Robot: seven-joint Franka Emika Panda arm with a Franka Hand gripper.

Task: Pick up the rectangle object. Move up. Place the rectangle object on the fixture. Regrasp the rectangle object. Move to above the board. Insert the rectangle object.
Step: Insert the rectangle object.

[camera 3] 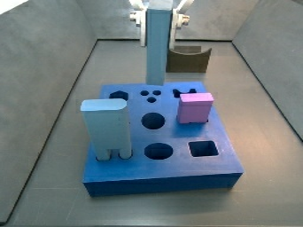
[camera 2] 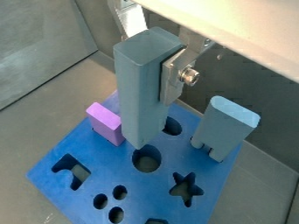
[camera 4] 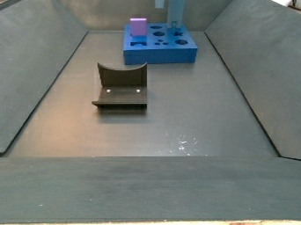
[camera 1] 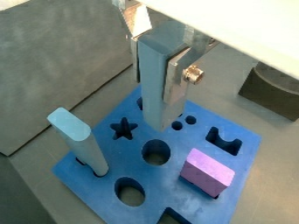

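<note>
The rectangle object (camera 1: 156, 83) (camera 2: 140, 87), a long pale blue-grey slab, hangs upright with my gripper (camera 1: 156, 72) (camera 2: 149, 74) shut on its upper part. One silver finger (camera 1: 177, 74) (camera 2: 174, 72) presses flat on its side. In a side view the rectangle object (camera 3: 157, 49) hangs from the gripper (camera 3: 158, 19) over the far part of the blue board (camera 3: 119, 173) (camera 1: 87, 171) (camera 2: 222, 197). Its lower end is well above the holes; it does not touch the board. The dark fixture (camera 3: 190, 60) (camera 4: 121, 88) stands empty beside the board.
A pink cube (camera 3: 196, 108) (camera 1: 207, 170) (camera 2: 105, 121) and a tall pale blue round-topped block (camera 3: 105, 129) (camera 1: 77, 138) (camera 2: 225, 127) sit in the board. Grey sloping walls (camera 3: 48, 106) enclose the floor.
</note>
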